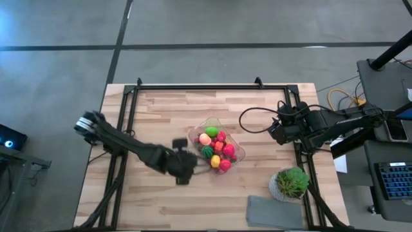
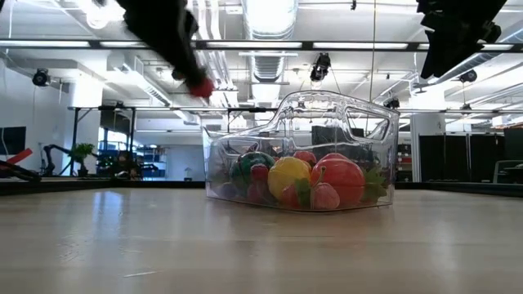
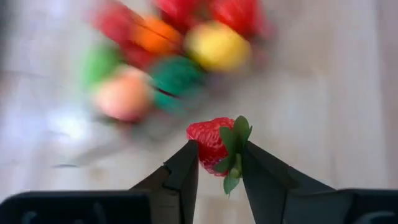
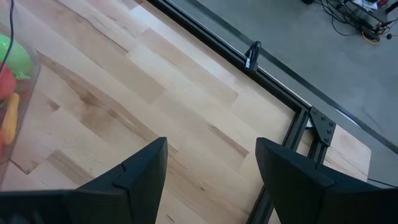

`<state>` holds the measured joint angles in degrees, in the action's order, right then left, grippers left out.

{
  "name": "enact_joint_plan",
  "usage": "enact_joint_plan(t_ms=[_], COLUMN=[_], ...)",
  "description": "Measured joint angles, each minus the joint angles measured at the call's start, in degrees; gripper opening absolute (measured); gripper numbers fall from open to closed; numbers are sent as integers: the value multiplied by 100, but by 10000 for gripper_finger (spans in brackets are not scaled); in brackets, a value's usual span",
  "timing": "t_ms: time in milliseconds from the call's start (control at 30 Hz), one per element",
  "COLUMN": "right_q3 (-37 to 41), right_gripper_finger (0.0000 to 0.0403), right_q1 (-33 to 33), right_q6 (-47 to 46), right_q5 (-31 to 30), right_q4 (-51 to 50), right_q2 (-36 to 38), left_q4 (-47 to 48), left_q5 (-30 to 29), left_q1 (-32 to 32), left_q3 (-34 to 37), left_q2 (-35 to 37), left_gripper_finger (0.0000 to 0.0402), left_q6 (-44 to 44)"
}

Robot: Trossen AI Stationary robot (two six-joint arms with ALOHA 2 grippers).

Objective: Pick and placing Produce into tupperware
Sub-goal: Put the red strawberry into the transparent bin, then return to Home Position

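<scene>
Between the left gripper's (image 3: 219, 163) fingers (image 3: 183, 168) sits a strawberry (image 3: 211, 144), pinched at its sides and lifted clear of the desk (image 1: 161, 116), likely for carrying over the rim. Just right of it at frame centre, the tupperware (image 1: 233, 136) holds the produce (image 1: 215, 147). Right gripper (image 4: 211, 155) waits at the right edge, fingers spread, empty.

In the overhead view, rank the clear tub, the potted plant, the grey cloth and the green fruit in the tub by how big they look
1. tupperware
2. grey cloth
3. potted plant
4. green fruit
</scene>
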<state>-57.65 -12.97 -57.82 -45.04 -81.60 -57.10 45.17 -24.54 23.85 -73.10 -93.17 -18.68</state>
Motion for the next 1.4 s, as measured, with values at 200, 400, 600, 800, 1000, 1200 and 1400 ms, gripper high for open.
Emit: enact_joint_plan(t_ms=[200,400,600,800,1000,1200,1400], right_q3=[15,15,22,24,24,-23,-319], right_gripper_finger=[238,238,238,238,238,238,238], right_q1=[0,-1,-2,-2,-2,-15,-265], right_q6=[0,-20,-24,-22,-22,575,1225], right_q5=[0,32,219,452,489,576,1703], right_q4=[2,8,2,0,-4,-49,674], right_q2=[0,0,0,0,2,-4,97], left_q4=[-861,-2018,-2012,-2147,-2502,-2865,-4308], left_q5=[-576,632,1036,811,508,656,1652], left_q1=[-772,-1650,-1884,-1882,-1887,-1877,-1588], left_q3=[26,37,55,59,52,-26,57], left_q2=[780,532,101,61,351,816,1408], left_gripper_finger=[93,93,102,180,251,260,260], left_q6=[-344,-501,-1528,-1696,-1672,-1703,-1126])
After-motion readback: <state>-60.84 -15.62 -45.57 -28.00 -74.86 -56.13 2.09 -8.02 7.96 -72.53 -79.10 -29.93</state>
